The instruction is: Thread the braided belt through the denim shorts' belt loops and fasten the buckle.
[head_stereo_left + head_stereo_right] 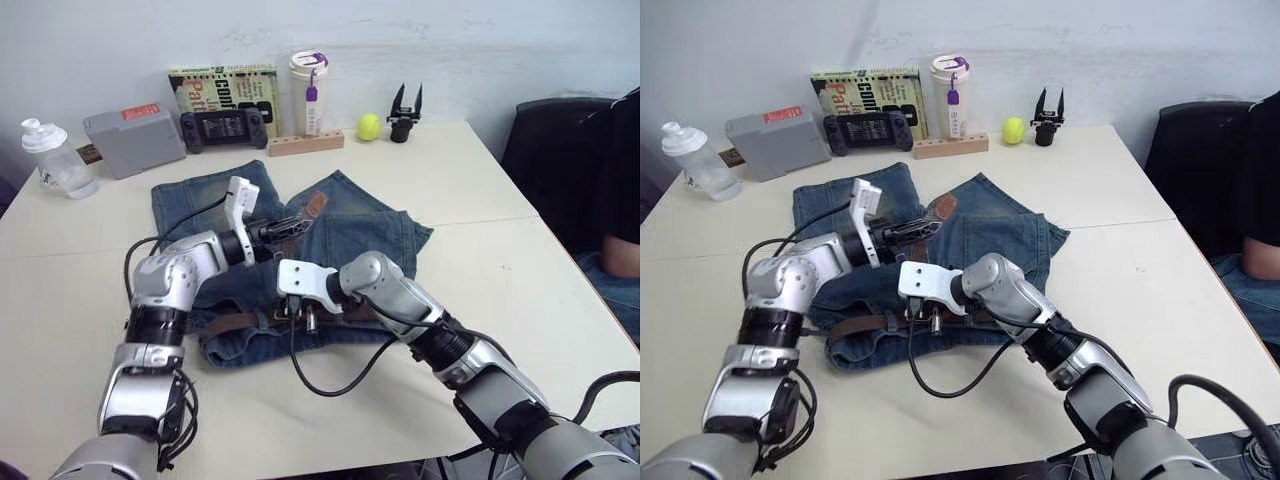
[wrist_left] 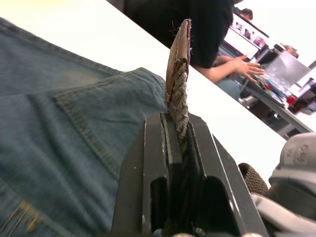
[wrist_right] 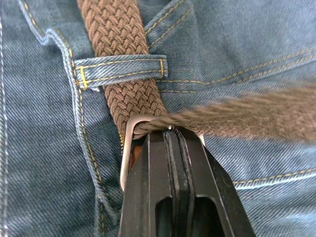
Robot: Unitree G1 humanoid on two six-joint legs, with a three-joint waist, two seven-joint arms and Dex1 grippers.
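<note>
The denim shorts point(image 1: 365, 232) lie flat on the white table, waistband toward me. The braided belt point(image 3: 116, 34) runs along the waistband under a belt loop point(image 3: 121, 69) and into the silver buckle point(image 3: 126, 148). My right gripper point(image 3: 170, 131) is shut on the buckle at the middle of the waistband point(image 1: 305, 318). From the buckle a stretch of the braid rises across the shorts to my left gripper point(image 1: 285, 228), which is shut on the belt just behind its tan leather tip point(image 2: 178, 49). The tip sticks out beyond the fingers, held above the denim.
Along the table's back edge stand a water bottle point(image 1: 55, 158), grey box point(image 1: 133, 140), book point(image 1: 225, 90), game controller point(image 1: 222, 127), cup point(image 1: 309, 92), wooden block point(image 1: 305, 145), yellow ball point(image 1: 369, 126) and spare black gripper point(image 1: 405, 115). A person point(image 1: 620, 200) sits at the right.
</note>
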